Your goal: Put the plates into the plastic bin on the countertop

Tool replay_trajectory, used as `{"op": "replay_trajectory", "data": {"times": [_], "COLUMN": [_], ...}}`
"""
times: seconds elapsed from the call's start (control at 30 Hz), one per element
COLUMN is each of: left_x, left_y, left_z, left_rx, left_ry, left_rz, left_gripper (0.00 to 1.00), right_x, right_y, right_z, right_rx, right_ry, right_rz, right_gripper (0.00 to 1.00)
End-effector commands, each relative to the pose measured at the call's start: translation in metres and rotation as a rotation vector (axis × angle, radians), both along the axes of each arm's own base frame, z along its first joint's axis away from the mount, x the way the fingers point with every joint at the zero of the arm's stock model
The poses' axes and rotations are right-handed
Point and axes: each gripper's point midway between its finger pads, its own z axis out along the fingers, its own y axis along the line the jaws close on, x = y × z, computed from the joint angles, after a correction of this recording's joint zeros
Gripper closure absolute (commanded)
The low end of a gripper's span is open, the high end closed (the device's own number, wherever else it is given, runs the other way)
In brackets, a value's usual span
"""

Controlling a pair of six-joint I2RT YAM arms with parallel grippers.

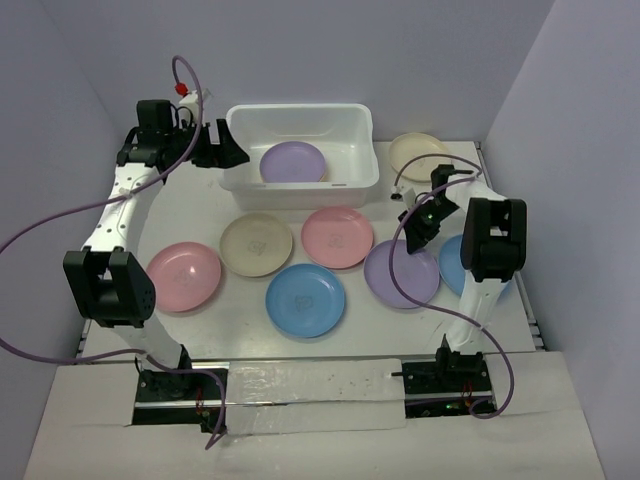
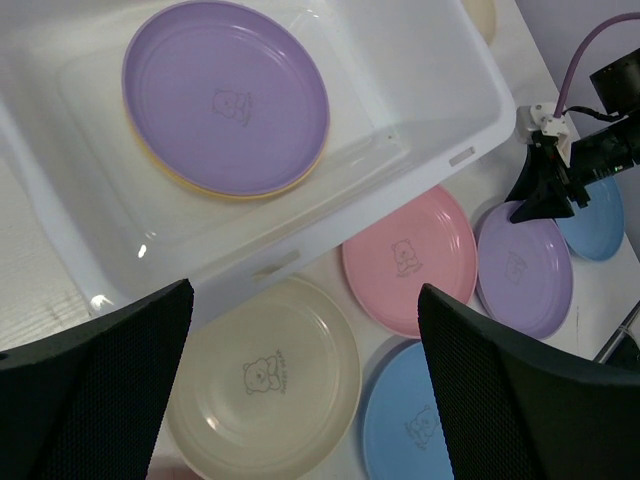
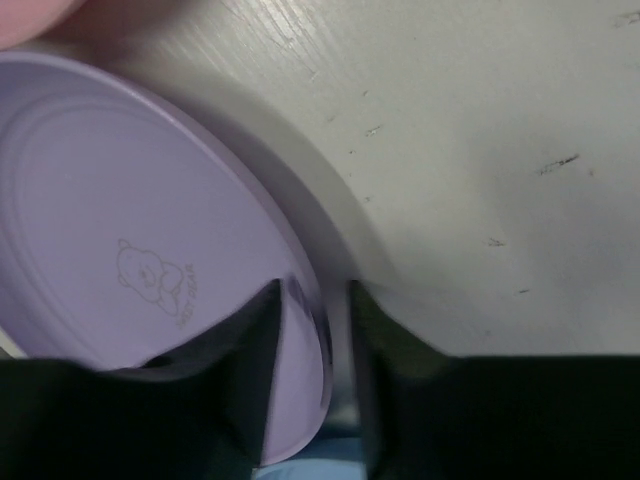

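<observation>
Plates, shallow round pastel plastic: I logged seven loose on the flat off-white countertop. More sat in the white rectangular plastic bin, where a lilac top plate covered an orange-yellow one.

Item under work was the lilac round plastic plate, lying flat just right of the pink round plate. The right gripper was at its far rim, its fingers straddling the lip with a narrow gap. I could not tell whether they had bitten.

The left gripper hung beside the bin's left wall, jaws spread wide, holding nothing.

Handling, as I judged it: light, stiff, slick — best taken by the raised rim only, gripped squarely, or the plate may pivot and slip.
</observation>
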Motion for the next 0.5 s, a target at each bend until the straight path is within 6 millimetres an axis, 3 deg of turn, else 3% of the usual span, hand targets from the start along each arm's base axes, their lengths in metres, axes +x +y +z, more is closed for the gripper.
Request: {"op": "replay_trajectory", "data": {"times": [0.0,0.03,0.07,0.1,0.27,0.37,0.47], "left_x": [-0.007,-0.007,-0.008,-0.008,-0.010,-0.014,-0.020], "left_y": [0.017,0.020,0.024,0.024,0.043,0.048,0.057], "left_z": [0.012,0.012,0.010,0.010,0.003,-0.001,-0.010], "left_rx": [-0.032,-0.033,-0.035,-0.035,-0.020,-0.008,0.021], "left_ry": [-0.005,-0.004,0.001,0.002,-0.009,-0.022,-0.038], "left_rz": [0.016,0.024,0.030,0.030,0.079,0.100,0.140], "left_gripper": [0.01,0.01,0.01,0.01,0.01,0.02,0.02], "right_x": [0.002,0.003,0.001,-0.001,-0.015,-0.020,-0.020], "right_y": [0.000,0.000,0.001,0.001,-0.003,-0.004,0.004], "right_z": [0.002,0.003,0.012,0.013,0.053,0.093,0.148], "right_rx": [-0.008,-0.008,-0.001,0.003,-0.037,-0.040,0.004], "right_ry": [0.010,0.004,-0.006,0.001,-0.110,-0.225,-0.352], "right_rz": [0.042,0.045,0.054,0.055,0.063,0.056,0.038], "right_gripper": [0.67,0.68,0.79,0.81,1.00,1.00,1.00]}}
